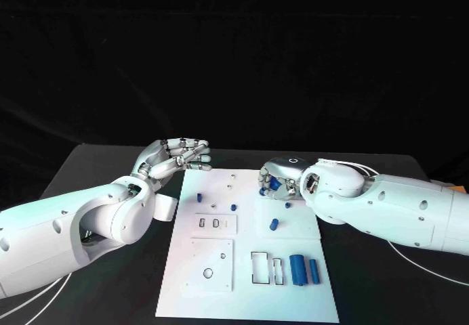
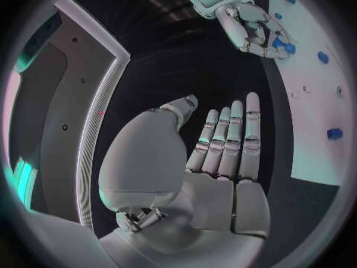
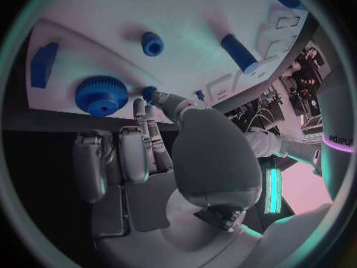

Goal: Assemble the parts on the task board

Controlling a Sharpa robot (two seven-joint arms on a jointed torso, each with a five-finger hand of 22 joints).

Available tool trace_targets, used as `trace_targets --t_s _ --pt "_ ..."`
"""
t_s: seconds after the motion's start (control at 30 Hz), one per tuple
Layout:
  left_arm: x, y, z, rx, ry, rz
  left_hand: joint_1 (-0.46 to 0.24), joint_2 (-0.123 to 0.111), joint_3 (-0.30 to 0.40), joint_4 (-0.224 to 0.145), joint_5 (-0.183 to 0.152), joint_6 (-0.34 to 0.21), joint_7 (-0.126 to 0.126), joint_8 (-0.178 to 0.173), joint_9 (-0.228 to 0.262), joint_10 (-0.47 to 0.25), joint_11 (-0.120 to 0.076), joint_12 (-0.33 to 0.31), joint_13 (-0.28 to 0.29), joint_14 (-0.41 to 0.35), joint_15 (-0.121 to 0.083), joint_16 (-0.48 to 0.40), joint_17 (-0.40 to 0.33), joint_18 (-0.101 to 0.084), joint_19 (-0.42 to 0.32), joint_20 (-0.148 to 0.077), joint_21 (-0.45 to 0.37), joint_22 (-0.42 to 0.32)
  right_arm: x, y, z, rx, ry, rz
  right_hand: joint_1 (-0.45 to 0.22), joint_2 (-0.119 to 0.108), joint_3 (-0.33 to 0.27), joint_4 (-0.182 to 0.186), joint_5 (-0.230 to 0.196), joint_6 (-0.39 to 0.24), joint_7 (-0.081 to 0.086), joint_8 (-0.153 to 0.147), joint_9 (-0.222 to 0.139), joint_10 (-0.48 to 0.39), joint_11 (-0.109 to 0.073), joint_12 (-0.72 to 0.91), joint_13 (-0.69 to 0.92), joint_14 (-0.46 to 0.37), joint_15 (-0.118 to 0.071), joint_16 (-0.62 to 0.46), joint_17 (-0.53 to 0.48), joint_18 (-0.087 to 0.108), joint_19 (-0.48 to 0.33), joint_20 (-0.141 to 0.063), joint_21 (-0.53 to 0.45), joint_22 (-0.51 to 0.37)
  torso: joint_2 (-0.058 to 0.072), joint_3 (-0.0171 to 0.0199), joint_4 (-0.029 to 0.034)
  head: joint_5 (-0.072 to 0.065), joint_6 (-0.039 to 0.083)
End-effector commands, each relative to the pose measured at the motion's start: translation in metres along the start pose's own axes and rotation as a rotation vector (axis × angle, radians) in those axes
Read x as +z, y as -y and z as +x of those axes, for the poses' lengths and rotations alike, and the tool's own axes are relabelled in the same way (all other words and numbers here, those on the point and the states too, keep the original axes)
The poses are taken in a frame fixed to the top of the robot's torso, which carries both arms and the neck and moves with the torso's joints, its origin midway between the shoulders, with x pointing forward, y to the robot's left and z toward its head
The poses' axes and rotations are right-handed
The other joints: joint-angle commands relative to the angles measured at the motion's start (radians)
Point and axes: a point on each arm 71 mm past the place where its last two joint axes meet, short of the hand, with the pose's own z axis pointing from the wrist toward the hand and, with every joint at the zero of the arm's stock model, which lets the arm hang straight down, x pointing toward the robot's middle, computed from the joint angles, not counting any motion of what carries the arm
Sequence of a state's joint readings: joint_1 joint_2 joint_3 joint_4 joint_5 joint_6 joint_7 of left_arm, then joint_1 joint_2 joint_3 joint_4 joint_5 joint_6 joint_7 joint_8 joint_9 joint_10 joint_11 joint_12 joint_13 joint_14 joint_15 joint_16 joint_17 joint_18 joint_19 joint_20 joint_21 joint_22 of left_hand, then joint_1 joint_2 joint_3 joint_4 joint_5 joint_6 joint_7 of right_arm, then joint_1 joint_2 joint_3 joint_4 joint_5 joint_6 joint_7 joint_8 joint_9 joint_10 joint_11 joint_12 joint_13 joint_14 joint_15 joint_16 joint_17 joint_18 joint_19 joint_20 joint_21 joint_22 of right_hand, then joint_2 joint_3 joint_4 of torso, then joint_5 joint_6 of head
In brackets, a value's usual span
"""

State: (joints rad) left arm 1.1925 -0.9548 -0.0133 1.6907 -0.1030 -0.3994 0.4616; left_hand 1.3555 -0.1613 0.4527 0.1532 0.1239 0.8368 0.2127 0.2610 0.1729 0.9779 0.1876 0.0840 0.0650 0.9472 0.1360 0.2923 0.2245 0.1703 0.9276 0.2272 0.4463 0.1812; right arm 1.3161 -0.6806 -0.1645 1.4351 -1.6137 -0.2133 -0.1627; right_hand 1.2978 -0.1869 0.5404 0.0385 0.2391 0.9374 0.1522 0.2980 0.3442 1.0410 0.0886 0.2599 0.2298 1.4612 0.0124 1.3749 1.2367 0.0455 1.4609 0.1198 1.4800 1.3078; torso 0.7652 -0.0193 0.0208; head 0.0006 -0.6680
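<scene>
Right hand (image 1: 278, 181) poised over the far right corner of the task board (image 1: 220, 271), fingers part-closed around a small blue peg.

Just beyond its fingertips (image 3: 141, 107) lies a blue gear (image 3: 100, 94), flat on the board, with another small blue peg (image 3: 152, 43) further on and a blue cylinder (image 3: 240, 52) lying on its side nearby. Left hand (image 1: 176, 157) hovers off the board's far left corner above the counter (image 1: 97, 169), fingers extended, empty. Right hand is plainly the nearer to the gear.

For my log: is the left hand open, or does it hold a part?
Open. The left hand holds nothing; its fingers are extended, beside the task board.
</scene>
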Motion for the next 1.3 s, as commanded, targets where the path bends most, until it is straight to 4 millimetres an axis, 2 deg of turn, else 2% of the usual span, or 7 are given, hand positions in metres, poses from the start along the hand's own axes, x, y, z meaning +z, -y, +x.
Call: trace_targets --t_s 0.03,0.63,0.77,0.87,0.93,1.03,1.3 --pt "0.001 0.001 0.002 -0.012 -0.013 0.003 -0.01 0.004 -0.004 0.001 -0.004 -0.009 0.029 -0.005 0.0 -0.006 0.003 -0.005 -0.001 -0.001 0.004 -0.005 0.002 0.009 0.002 0.001 0.003 0.001 0.001 -0.001 0.002 -0.018 -0.019 0.002 0.009 0.003 0.007 0.0 -0.015 0.009 -0.001 0.003 0.002 0.006 0.002 0.004 0.0 0.047 -0.001 0.006 0.0 -0.013 0.025 -0.004 0.006 0.115 0.001 0.0003 0.0013 0.0 -0.001" --pt "0.001 0.001 0.001 -0.019 -0.01 0.001 -0.011 0.006 -0.003 0.001 -0.004 -0.011 0.03 -0.005 -0.001 -0.007 0.003 -0.007 -0.001 -0.001 0.004 -0.006 0.003 0.009 0.0 0.002 0.004 0.002 0.003 0.0 0.006 -0.02 -0.023 0.013 -0.006 -0.007 0.011 0.008 -0.042 0.003 0.001 -0.003 0.005 0.005 0.004 0.0 -0.003 0.044 0.0 0.005 -0.01 -0.01 0.015 -0.003 -0.002 0.102 0.005 -0.0009 0.0004 0.0 -0.008" --pt "0.001 0.001 0.001 -0.022 -0.008 0.0 -0.011 0.006 -0.003 0.001 -0.004 -0.011 0.03 -0.005 -0.001 -0.007 0.003 -0.007 -0.001 -0.001 0.004 -0.006 0.003 0.009 0.0 0.002 0.004 0.002 0.002 0.0 0.006 -0.016 -0.011 0.013 -0.004 0.0 0.018 0.009 -0.034 0.009 -0.001 0.0 0.009 0.009 0.003 0.002 -0.002 0.043 -0.001 0.006 -0.01 -0.01 0.016 -0.002 -0.001 0.105 0.005 -0.0008 -0.0008 0.004 -0.012" --pt "0.002 0.001 0.0 -0.023 -0.006 -0.002 -0.012 0.007 -0.004 0.002 -0.004 -0.011 0.03 -0.006 -0.001 -0.008 0.004 -0.008 -0.001 -0.001 0.005 -0.006 0.003 0.009 0.0 0.002 0.004 0.002 0.002 0.0 0.004 -0.005 0.011 0.012 0.001 0.011 0.027 0.008 -0.015 0.034 -0.01 0.015 0.021 0.027 -0.005 0.013 0.002 0.044 -0.007 0.01 -0.009 -0.011 0.019 -0.006 0.004 0.113 0.004 0.0002 -0.001 0.004 -0.013" --pt "0.002 0.001 0.0 -0.024 -0.004 -0.003 -0.012 0.007 -0.004 0.002 -0.004 -0.011 0.03 -0.006 -0.001 -0.008 0.004 -0.008 -0.001 -0.001 0.005 -0.006 0.003 0.009 0.0 0.002 0.004 0.002 0.001 0.001 0.003 0.005 0.032 0.011 0.001 0.017 0.028 0.006 0.013 0.057 -0.021 0.032 0.036 0.046 -0.014 0.023 0.007 0.044 -0.014 0.013 -0.009 -0.013 0.024 -0.012 0.009 0.122 0.004 0.0002 0.0003 0.004 -0.012" --pt "0.002 0.001 -0.001 -0.024 -0.001 -0.004 -0.013 0.008 -0.003 0.003 -0.004 -0.012 0.031 -0.006 -0.001 -0.009 0.004 -0.009 -0.001 -0.001 0.005 -0.006 0.004 0.009 0.0 0.002 0.005 0.002 -0.001 0.001 0.0 0.017 0.068 0.016 0.001 0.027 0.029 0.006 0.028 0.062 -0.026 0.041 0.048 0.059 -0.02 0.03 0.011 0.044 -0.019 0.014 -0.01 -0.014 0.026 -0.017 0.011 0.126 0.004 -0.0002 0.0005 0.004 -0.01" --pt "0.002 0.0 -0.004 -0.025 0.008 -0.008 -0.015 0.009 -0.004 0.003 -0.004 -0.015 0.033 -0.008 -0.001 -0.013 0.006 -0.012 -0.001 -0.001 0.006 -0.007 0.006 0.009 -0.001 0.002 0.006 0.002 -0.004 -0.001 -0.008 0.04 0.161 0.027 -0.001 0.03 0.028 0.006 0.02 0.062 -0.027 0.043 0.054 0.06 -0.022 0.032 0.012 0.044 -0.02 0.013 -0.013 -0.012 0.022 -0.019 0.008 0.121 0.004 -0.0004 -0.0015 0.005 -0.001"
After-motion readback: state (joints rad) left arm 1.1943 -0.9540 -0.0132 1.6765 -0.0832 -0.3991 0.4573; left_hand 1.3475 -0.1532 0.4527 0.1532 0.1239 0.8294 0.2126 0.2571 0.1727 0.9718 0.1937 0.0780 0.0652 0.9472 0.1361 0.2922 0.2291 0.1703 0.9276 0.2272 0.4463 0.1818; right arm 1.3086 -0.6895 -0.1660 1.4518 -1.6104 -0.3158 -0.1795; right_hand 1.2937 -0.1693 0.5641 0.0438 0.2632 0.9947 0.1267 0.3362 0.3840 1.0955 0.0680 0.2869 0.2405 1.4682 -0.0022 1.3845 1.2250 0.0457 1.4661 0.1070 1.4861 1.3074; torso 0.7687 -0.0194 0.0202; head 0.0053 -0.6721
